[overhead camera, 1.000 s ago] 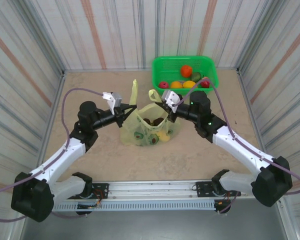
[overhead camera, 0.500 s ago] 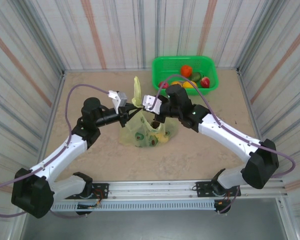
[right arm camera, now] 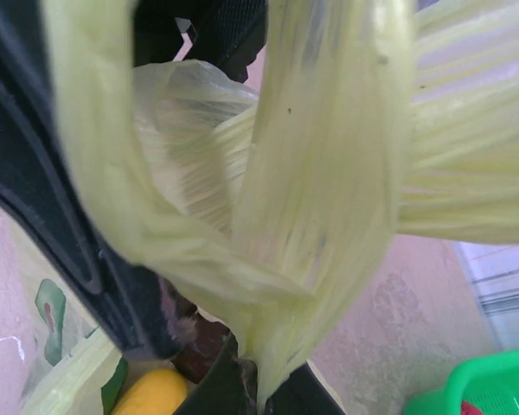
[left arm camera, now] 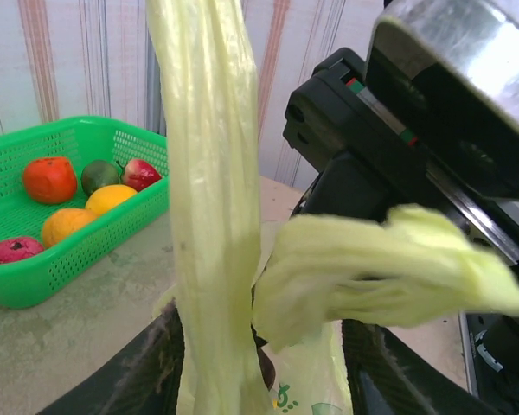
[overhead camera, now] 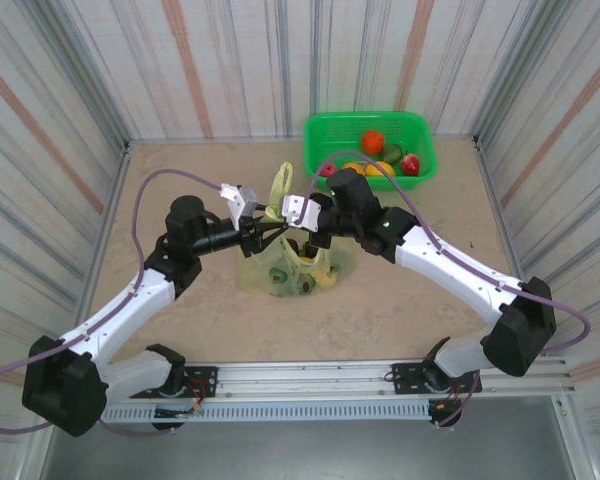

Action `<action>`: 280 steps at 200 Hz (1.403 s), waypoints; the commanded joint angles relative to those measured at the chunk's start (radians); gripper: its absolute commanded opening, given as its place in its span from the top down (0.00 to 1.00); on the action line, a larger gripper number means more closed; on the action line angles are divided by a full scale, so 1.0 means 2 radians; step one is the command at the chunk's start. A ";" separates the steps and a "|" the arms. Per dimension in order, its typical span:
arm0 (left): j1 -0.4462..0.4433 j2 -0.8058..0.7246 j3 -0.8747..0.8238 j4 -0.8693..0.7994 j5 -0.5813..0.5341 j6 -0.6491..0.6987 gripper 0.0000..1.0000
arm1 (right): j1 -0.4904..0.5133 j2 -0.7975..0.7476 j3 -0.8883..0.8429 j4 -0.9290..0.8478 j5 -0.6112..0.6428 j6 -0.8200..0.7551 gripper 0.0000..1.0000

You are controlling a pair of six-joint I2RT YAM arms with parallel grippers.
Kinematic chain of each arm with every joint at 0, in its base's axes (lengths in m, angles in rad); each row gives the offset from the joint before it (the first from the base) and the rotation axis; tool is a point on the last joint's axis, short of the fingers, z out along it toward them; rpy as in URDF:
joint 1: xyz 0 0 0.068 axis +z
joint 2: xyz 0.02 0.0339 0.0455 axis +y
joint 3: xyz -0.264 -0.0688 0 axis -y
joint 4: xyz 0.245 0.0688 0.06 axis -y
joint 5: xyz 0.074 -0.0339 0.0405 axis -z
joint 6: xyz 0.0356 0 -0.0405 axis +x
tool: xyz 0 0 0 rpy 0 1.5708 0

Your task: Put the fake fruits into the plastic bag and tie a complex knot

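The yellow-green plastic bag (overhead camera: 288,268) sits mid-table with fake fruits (overhead camera: 305,283) inside; a yellow mango (right arm camera: 151,393) and a dark fruit (right arm camera: 199,346) show through its mouth. My right gripper (overhead camera: 300,228) (right arm camera: 259,391) is shut on one handle strip (right arm camera: 329,173), pulled across toward the left arm. My left gripper (overhead camera: 265,232) (left arm camera: 264,380) has its jaws apart, and the other handle strip (left arm camera: 212,216) stands upright between them, unpinched. The right-held strip (left arm camera: 381,277) crosses it just beside. No finished knot shows.
A bright green basket (overhead camera: 420,165) at the back right holds several more fruits (overhead camera: 372,141) (left arm camera: 50,178). Striped walls enclose the table on three sides. Both wrists are nearly touching above the bag.
My right arm swung left across the bag, carrying its handle strip to the left gripper. The left gripper's jaws opened off the upright strip.
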 commanded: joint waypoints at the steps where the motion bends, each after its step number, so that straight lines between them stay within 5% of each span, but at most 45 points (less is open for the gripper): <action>1: -0.004 0.005 0.019 -0.007 0.000 0.002 0.47 | 0.005 0.008 0.021 -0.018 0.006 -0.011 1.00; 111: -0.005 -0.001 0.015 0.016 0.000 -0.009 0.46 | 0.008 0.002 0.008 -0.020 -0.037 -0.035 1.00; 177: -0.005 -0.001 0.012 0.043 0.038 -0.010 1.00 | 0.005 0.000 -0.001 -0.006 -0.028 -0.026 1.00; 215: -0.005 -0.010 0.006 0.047 0.039 -0.004 1.00 | -0.008 -0.016 -0.025 0.029 -0.015 -0.001 1.00; 223: -0.005 -0.010 0.006 0.047 0.039 -0.003 1.00 | -0.011 -0.023 -0.034 0.046 -0.006 0.008 0.91; 245: -0.005 -0.006 0.009 0.052 0.037 -0.003 1.00 | -0.025 -0.037 -0.050 0.064 -0.004 0.022 0.87; 267: -0.005 0.002 0.016 0.057 0.036 -0.003 1.00 | -0.029 -0.048 -0.061 0.071 -0.004 0.024 0.64; 280: -0.005 0.008 0.019 0.058 0.037 0.000 1.00 | -0.032 -0.062 -0.071 0.074 -0.015 0.020 0.61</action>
